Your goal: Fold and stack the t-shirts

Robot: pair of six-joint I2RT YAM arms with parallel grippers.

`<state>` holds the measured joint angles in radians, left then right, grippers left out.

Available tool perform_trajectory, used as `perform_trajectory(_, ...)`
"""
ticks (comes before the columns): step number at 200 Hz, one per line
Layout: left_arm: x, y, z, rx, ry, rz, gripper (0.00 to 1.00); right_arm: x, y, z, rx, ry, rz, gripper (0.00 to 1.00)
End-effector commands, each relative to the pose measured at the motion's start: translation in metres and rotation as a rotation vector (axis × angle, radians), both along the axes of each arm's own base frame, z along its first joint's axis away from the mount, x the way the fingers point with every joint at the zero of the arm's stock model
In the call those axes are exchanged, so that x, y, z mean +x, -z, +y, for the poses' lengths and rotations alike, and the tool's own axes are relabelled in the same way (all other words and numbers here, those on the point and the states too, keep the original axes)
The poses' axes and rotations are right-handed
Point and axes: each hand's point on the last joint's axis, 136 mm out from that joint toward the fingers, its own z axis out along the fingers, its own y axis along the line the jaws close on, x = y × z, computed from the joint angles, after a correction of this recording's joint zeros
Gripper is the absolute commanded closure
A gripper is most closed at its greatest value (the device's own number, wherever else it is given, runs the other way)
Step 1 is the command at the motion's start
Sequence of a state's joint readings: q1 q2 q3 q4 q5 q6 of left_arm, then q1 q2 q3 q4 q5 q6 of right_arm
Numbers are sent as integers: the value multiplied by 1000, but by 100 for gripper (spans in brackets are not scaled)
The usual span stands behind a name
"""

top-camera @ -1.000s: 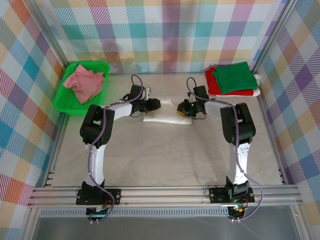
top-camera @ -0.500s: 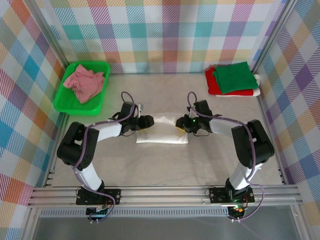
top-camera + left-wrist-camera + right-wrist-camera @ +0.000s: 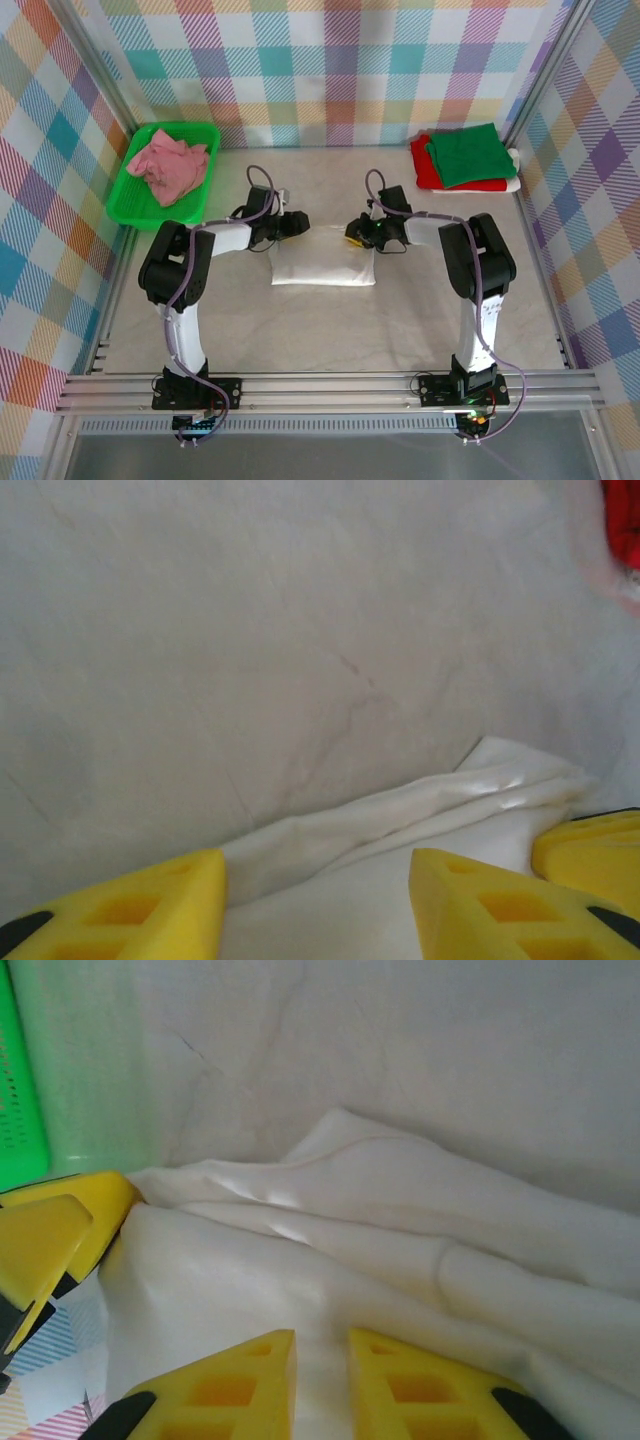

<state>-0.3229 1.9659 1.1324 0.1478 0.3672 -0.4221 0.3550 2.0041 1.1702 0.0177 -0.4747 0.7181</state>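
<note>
White t-shirt is lying mid-counter as a folded oblong, and I've got both arms reaching in at its far edge. My left end effector is at the far-left corner, fingers spread wide and released. On its wrist view the layered hem runs across the gap between them. My right end effector is at the far-right corner with its fingers drawn almost together and white cloth in the slit, but it isn't clenched on the white t-shirt.

The worry is that neither corner is held. If I lift or drag now, the oblong may stay behind. If the left closes shallow, it may catch only the top layer and peel the fold apart. The arms are also crowded: each wrist view catches a yellow finger of the other, so a careless close could clip them together.

Green t-shirt sits on red t-shirt at the far right. Pink t-shirt lies crumpled in the green tray, not yet folded
</note>
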Motion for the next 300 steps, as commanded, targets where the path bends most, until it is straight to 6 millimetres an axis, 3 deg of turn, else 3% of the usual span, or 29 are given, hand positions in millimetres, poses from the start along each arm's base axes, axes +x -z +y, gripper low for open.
perform_trajectory(1,14,-25,28,73,-59,-55,48,17,-11,-10,5,32,-20,76)
perform_trajectory(36,4,-91,43,130,-119,-166,44,-1,-64,-18,-3,16,-87,60)
perform_trajectory(61,-31,-110,25,152,-61,-185,44,-26,-63,-49,-141,59,-59,47)
perform_trajectory(73,-51,-100,13,173,-18,-151,44,-39,-58,-59,-198,57,-39,44)
perform_trajectory(96,-84,-62,3,219,25,-49,45,-55,-43,-71,-272,41,6,39)
perform_trajectory(128,-113,-5,27,305,-24,72,49,-62,-30,-68,-269,-3,32,38)
perform_trajectory(165,-124,26,43,376,-46,105,51,-60,-14,-54,-241,-63,54,37)
perform_trajectory(196,-126,41,45,388,-51,129,53,-62,7,-41,-248,-114,87,37)
perform_trajectory(235,-125,45,45,399,-46,129,54,-63,19,-19,-233,-160,87,39)
perform_trajectory(271,-125,45,45,393,-51,124,54,-63,30,-6,-282,-160,104,51)
perform_trajectory(300,-125,47,45,387,-53,129,54,-58,32,0,-287,-140,116,67)
